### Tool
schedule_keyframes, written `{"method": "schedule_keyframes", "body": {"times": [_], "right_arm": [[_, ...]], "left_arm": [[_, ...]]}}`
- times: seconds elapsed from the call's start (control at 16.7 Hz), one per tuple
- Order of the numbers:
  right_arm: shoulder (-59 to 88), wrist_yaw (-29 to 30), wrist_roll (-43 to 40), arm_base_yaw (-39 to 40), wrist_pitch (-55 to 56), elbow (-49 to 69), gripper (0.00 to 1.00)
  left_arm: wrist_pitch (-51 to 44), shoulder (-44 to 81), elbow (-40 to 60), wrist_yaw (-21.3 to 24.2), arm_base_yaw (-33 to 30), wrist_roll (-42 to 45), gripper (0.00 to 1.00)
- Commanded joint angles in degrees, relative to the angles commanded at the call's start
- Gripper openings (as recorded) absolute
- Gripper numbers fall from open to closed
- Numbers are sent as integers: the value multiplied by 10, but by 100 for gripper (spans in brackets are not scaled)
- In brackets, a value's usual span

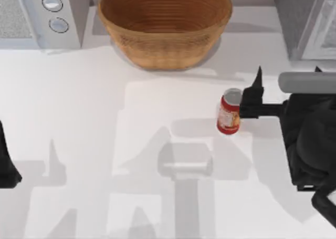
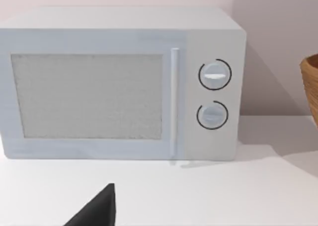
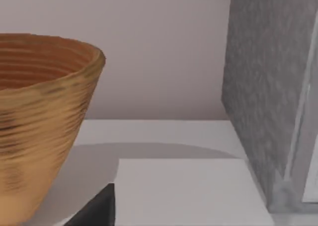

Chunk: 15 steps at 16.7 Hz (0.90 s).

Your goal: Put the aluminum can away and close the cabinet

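— Where's the aluminum can [image 1: 229, 112]?

— Upright, mid-table right, in front of the wicker bowl [image 1: 165, 23]. My right gripper [image 1: 248, 103] is near it, not touching it.

— Risk?

— 1 sideways nudge topples it.

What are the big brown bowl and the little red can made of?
The bowl looks like woven wicker: tan, matte, with fine ridged rings around it. The aluminum can, beside the right gripper, looks like metal: a silvery top and a smooth red printed side.
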Motion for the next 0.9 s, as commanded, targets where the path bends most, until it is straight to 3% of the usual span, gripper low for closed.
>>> {"method": "schedule_keyframes", "body": {"times": [0.48, 0.9], "right_arm": [[332, 120, -6, 126, 262, 89, 100], [397, 143, -8, 151, 313, 107, 100]], "left_arm": [[0, 0, 0, 0, 0, 0, 100], [0, 0, 0, 0, 0, 0, 100]]}}
